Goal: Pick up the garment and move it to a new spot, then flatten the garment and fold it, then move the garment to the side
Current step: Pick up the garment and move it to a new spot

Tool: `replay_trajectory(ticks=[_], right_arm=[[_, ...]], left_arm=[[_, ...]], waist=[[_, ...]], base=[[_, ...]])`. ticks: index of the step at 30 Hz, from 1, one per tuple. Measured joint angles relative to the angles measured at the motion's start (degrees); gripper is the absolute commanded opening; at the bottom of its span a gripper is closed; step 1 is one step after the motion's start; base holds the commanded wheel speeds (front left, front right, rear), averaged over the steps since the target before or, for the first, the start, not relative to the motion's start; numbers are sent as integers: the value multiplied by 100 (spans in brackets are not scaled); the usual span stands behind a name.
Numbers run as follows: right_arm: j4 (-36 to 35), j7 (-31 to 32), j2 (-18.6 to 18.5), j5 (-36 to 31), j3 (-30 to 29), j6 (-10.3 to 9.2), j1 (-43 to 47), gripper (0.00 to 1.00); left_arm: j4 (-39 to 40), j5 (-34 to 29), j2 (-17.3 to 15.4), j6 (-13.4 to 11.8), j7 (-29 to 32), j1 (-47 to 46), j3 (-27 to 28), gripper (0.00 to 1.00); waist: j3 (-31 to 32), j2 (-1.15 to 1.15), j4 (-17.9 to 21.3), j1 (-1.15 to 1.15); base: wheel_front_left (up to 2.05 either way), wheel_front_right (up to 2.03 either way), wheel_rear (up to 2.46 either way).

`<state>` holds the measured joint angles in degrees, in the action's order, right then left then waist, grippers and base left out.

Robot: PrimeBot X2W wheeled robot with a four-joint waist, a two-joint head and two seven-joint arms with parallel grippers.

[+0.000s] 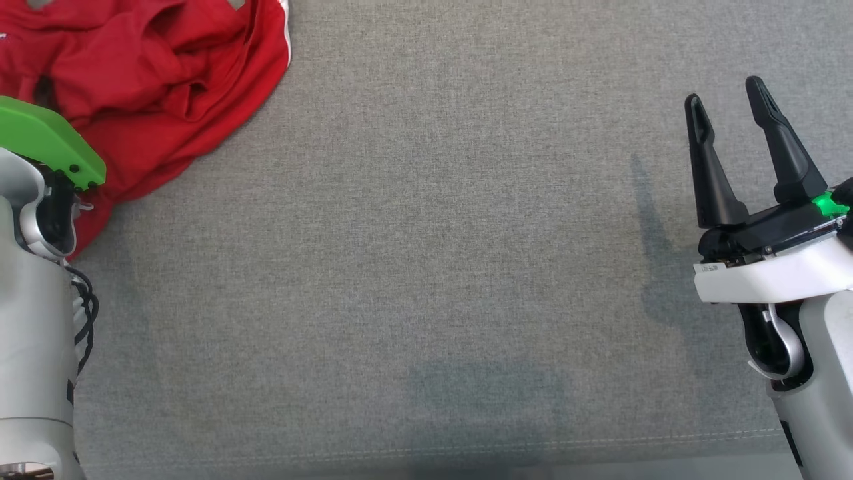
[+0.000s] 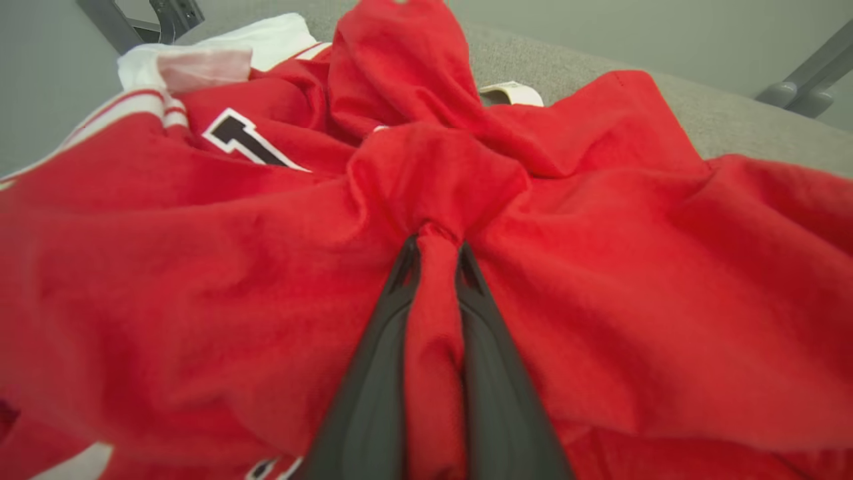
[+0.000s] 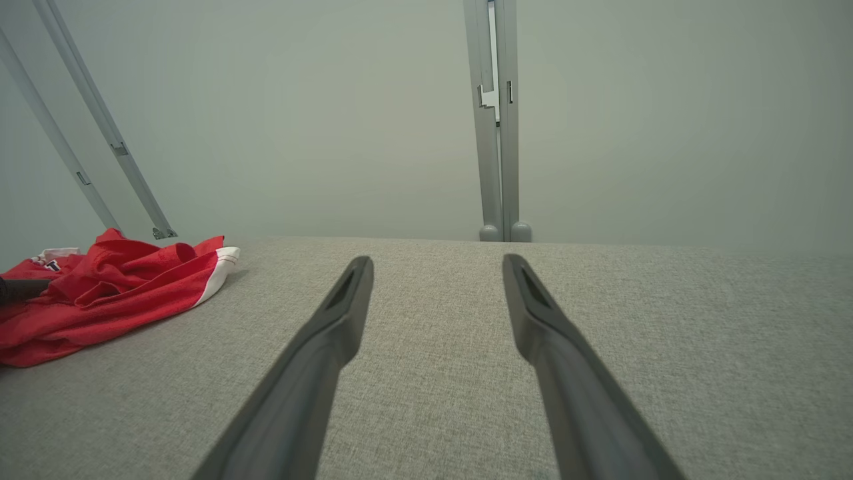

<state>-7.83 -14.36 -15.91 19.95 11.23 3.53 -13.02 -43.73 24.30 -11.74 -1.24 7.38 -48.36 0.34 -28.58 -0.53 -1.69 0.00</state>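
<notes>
A grey woven surface stretches across the head view, with a crumpled red garment heaped at its far left corner. The garment's white-striped hem lies nearest the middle of the surface. From the right wrist view the garment sits well off to the left, low and rumpled on the cloth.

The robot's left arm, a pale forearm under a bright green cover, reaches over the near edge of the heap. In the left wrist view the left gripper has its dark fingers drawn close together and clamped on a raised fold of the red garment, which bunches up between them.

The right gripper is at the right side of the surface, well apart from the garment. Its fingers stand wide apart with nothing between them.

Grey metal posts rise behind the far edge. A black character edged in white shows on the fabric, and a small white tag lies just beyond the folds.
</notes>
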Motion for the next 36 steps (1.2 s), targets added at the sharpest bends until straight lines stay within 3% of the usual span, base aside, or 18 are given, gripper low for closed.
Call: replay_trajectory(ticks=[9,19,36], right_arm=[[271,-22,175,19,45,9,0,100],[522,-22,383,79,69,51,81,100],[631,-22,672,81,119,93,444,100]], left_arm=[[88,-321,-49,271,-894,24,-241,0],[192,-606,-38,457,-1378,257,-622,0],[854,-769,628,748,-1551,329,-1572,0]], waist=[[425,0,-10,0],[1017,0,17,0],[1912,0,490,0]], base=[[0,0,0],[0,0,0],[0,0,0]])
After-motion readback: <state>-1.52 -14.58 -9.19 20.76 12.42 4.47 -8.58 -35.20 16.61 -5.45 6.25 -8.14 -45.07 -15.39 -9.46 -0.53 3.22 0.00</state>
